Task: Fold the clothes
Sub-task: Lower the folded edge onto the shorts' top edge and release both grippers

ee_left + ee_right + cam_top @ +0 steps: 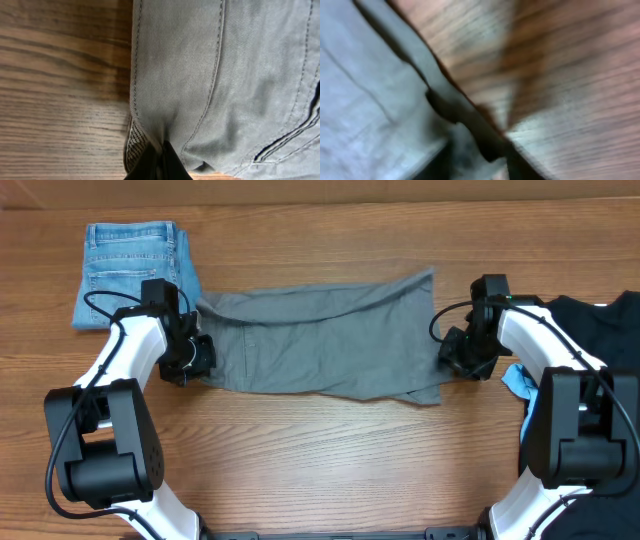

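A wooden table (320, 480) fills the overhead view. The grey shorts (320, 345) are spread flat across the middle of the frame. They are stretched from left to right, with a fold along the upper edge and one corner pointing to the upper right.

Two white-and-black arms are seen coming up from the lower corners. The left arm (115, 375) is bent toward the left end of the shorts, and the right arm (545, 345) toward the right end. A black heap (600, 315) is seen at the right edge of the frame, partly hidden by the right arm. A folded denim pair (128, 260) is laid in the upper left, near the shorts' upper left corner.

The left gripper (198, 355) is set at the left edge of the shorts. In the left wrist view its fingers (150, 167) are pressed together at the bottom of the frame, with a stitched edge of the cloth pinched between them.

The right gripper (452, 358) is placed at the right end of the shorts. The right wrist view is blurred, so it cannot be told whether those jaws are apart or together. A small blue scrap (518, 380) is seen just beside the right arm.
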You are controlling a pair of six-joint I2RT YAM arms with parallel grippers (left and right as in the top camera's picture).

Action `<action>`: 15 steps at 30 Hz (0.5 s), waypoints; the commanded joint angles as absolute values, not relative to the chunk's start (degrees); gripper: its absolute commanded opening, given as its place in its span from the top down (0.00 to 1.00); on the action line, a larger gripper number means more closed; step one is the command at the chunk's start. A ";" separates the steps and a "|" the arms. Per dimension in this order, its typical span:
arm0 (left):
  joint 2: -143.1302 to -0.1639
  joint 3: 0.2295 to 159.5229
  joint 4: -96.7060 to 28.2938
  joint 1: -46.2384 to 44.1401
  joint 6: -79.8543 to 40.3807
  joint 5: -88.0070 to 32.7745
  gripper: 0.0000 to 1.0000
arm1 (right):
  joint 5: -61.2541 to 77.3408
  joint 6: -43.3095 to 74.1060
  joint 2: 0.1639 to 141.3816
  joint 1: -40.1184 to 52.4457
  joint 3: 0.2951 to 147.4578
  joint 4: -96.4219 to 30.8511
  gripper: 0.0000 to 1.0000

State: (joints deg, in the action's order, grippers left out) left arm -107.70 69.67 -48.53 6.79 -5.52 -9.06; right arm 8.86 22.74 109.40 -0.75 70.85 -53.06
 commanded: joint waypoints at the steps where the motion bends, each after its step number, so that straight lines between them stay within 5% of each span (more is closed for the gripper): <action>1: -107.96 71.92 -50.89 7.70 -3.97 -12.16 0.96 | 10.17 22.00 109.23 -0.97 70.72 -52.01 0.92; 15: -107.87 77.01 -56.71 11.33 -2.87 -13.15 0.96 | 20.88 13.06 97.08 -0.58 72.18 -65.30 0.96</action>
